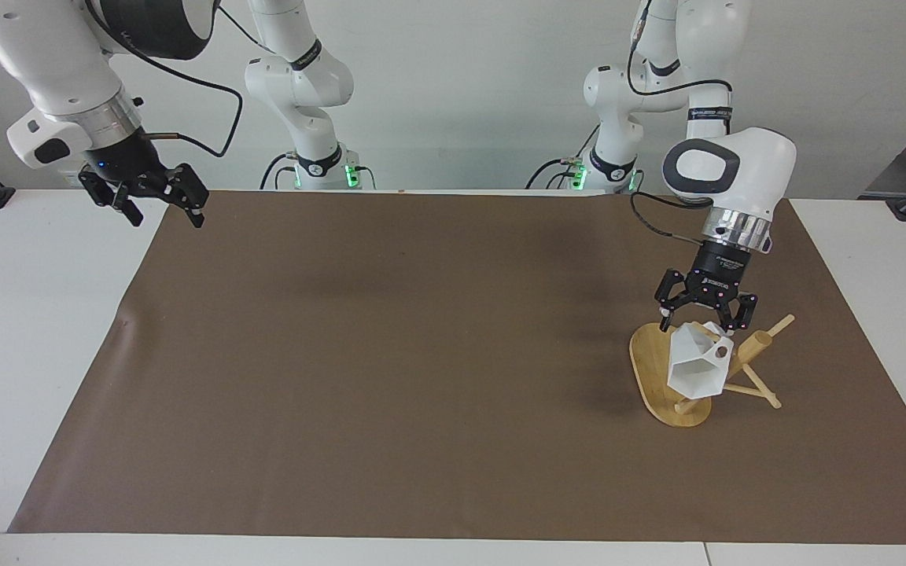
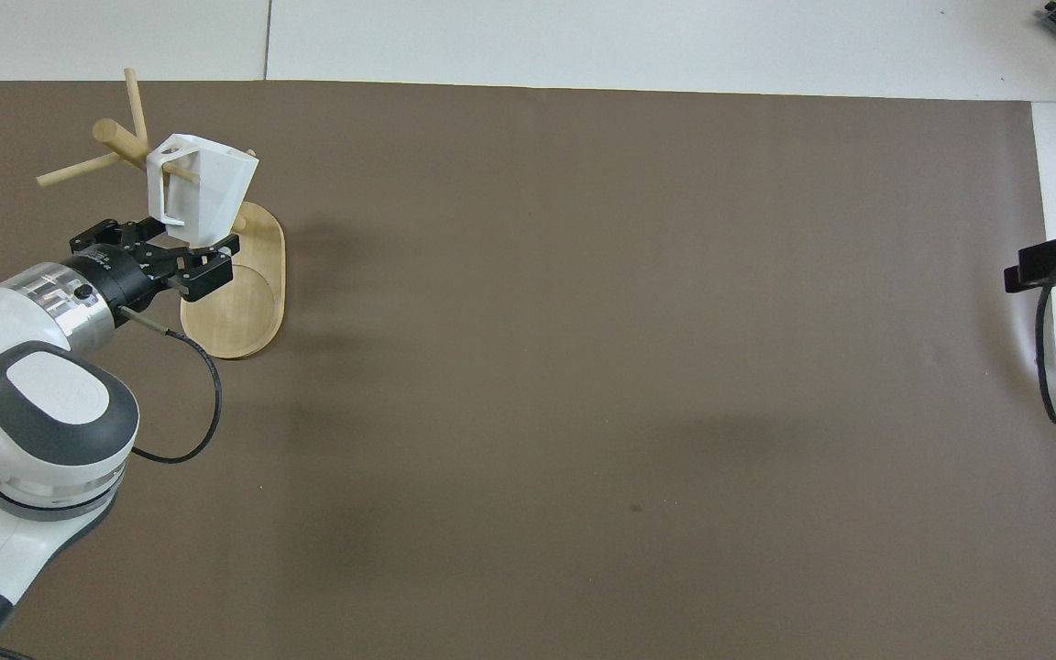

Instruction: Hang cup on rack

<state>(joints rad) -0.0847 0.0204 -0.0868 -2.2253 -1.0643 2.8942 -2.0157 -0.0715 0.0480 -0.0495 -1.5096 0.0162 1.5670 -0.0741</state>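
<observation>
The white faceted cup (image 1: 695, 368) (image 2: 207, 188) hangs tilted on the bamboo rack (image 1: 648, 369) (image 2: 248, 316), with a thin peg (image 2: 181, 170) passing through its handle. The rack stands on its oval base toward the left arm's end of the table. My left gripper (image 1: 702, 321) (image 2: 154, 252) hovers just above the cup's handle, open, its fingers apart from the cup. My right gripper (image 1: 165, 214) waits open and empty in the air over the mat's corner at the right arm's end. Only its tip (image 2: 1055, 261) shows in the overhead view.
A brown mat (image 1: 421, 354) covers most of the white table (image 1: 28, 330). The rack's other pegs (image 1: 767, 393) stick out toward the left arm's end of the table. A black cable (image 2: 180, 385) loops off the left wrist.
</observation>
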